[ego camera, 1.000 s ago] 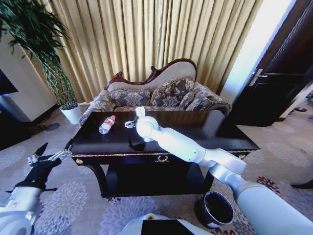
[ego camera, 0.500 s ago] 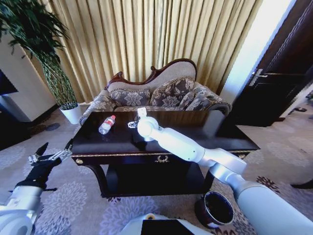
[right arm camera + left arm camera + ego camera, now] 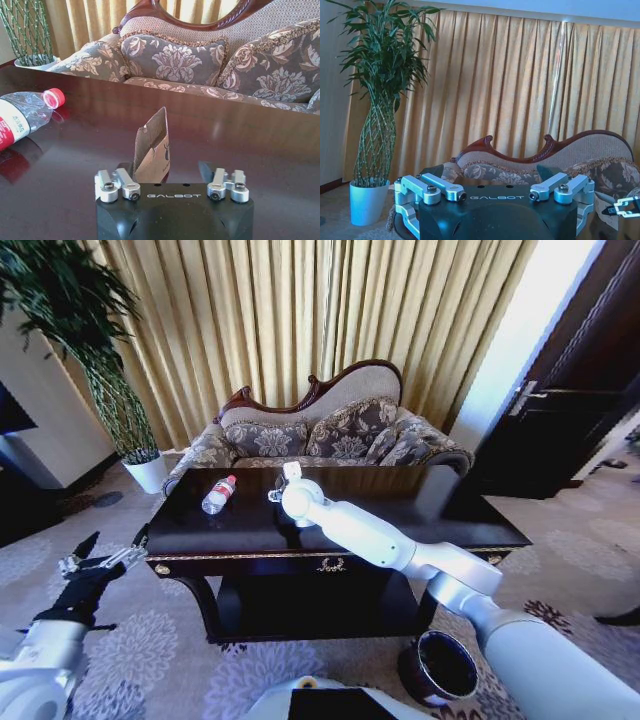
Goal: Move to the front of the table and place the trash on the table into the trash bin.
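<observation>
On the dark glossy table (image 3: 400,508) lies the trash: a clear bottle (image 3: 218,494) with a red cap, on its side at the left. The bottle (image 3: 22,117) also lies off to one side in the right wrist view. A small tan wrapper (image 3: 152,145) stands on edge on the tabletop. My right gripper (image 3: 273,494) reaches over the table's middle. In its wrist view the right gripper (image 3: 165,172) is open, with the wrapper between its fingers, close to one of them. The dark round trash bin (image 3: 440,665) stands on the carpet at the table's front right. My left gripper (image 3: 100,562) hangs open, low and left of the table.
A patterned sofa (image 3: 320,435) stands right behind the table, before gold curtains. A tall plant in a white pot (image 3: 148,472) is at the back left. A dark door (image 3: 570,410) is on the right. The table has a lower shelf (image 3: 300,605).
My right gripper has shifted slightly to the right over the tabletop. The bottle and the left arm have not moved.
</observation>
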{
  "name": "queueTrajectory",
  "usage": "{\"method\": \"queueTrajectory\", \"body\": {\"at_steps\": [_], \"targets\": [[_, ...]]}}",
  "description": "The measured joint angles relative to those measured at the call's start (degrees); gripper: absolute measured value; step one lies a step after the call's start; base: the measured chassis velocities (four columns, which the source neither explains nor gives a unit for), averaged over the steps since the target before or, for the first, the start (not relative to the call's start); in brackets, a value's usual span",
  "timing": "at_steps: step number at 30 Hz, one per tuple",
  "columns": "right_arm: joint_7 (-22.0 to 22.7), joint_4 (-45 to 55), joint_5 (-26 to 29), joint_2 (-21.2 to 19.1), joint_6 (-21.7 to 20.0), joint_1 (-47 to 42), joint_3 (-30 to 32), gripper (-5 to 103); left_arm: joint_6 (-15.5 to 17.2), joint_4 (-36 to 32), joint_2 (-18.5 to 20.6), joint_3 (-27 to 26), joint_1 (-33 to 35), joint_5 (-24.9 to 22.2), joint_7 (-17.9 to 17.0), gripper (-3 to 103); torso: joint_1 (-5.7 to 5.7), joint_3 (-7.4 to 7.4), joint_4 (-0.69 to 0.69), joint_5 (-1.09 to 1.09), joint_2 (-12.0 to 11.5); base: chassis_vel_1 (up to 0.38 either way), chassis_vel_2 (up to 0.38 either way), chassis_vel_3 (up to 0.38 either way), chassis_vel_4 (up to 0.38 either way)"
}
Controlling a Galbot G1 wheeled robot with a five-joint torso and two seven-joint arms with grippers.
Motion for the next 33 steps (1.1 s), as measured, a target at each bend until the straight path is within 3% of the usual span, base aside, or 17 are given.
{"method": "queueTrajectory", "body": {"at_steps": [6, 13, 15, 16, 18, 20, 33], "targets": [[0.0, 0.1, 0.0, -0.3, 0.2, 0.0, -0.2, 53, -0.2, 0.3, 0.0, 0.0, 0.0, -0.1, 0.0, 100, 0.0, 0.0, 0.0, 0.0, 0.0, 0.0, 0.0, 0.0, 0.0], [-0.1, 0.1, -0.1, -0.5, 1.0, 0.1, -0.6, 21, -0.2, 0.5, 0.0, 0.0, 0.1, -0.1, 0.0, 100, 0.0, 0.0, 0.0, 0.0, 0.0, 0.0, 0.0, 0.0, 0.0], [-0.1, 0.1, -0.1, -0.6, 1.0, 0.1, -0.6, 21, -0.2, 0.5, 0.0, 0.0, 0.1, -0.1, 0.0, 100, 0.0, 0.0, 0.0, 0.0, 0.0, 0.0, 0.0, 0.0, 0.0], [-0.1, 0.2, -0.1, -0.6, 1.0, 0.1, -0.6, 10, -0.2, 0.5, 0.0, 0.0, 0.1, -0.1, 0.1, 100, 0.0, 0.0, 0.0, 0.0, 0.0, 0.0, 0.0, 0.0, 0.0], [-0.1, 0.2, -0.1, -0.6, 1.0, 0.1, -0.6, 10, -0.2, 0.5, 0.0, 0.0, 0.1, -0.1, 0.1, 100, 0.0, 0.0, 0.0, 0.0, 0.0, 0.0, 0.0, 0.0, 0.0], [-0.1, 0.3, -0.1, -0.6, 1.1, 0.1, -0.7, 2, -0.2, 0.5, 0.0, -0.1, 0.2, -0.2, 0.2, 100, 0.0, 0.0, 0.0, 0.0, 0.0, 0.0, 0.0, 0.0, 0.0], [0.0, 1.1, 0.1, -0.8, 1.5, 0.2, -1.1, 0, -0.2, 0.9, 0.0, -0.1, 0.2, -0.3, 0.5, 100, 0.0, 0.0, 0.0, 0.0, 0.0, 0.0, 0.0, 0.0, 0.0]]}}
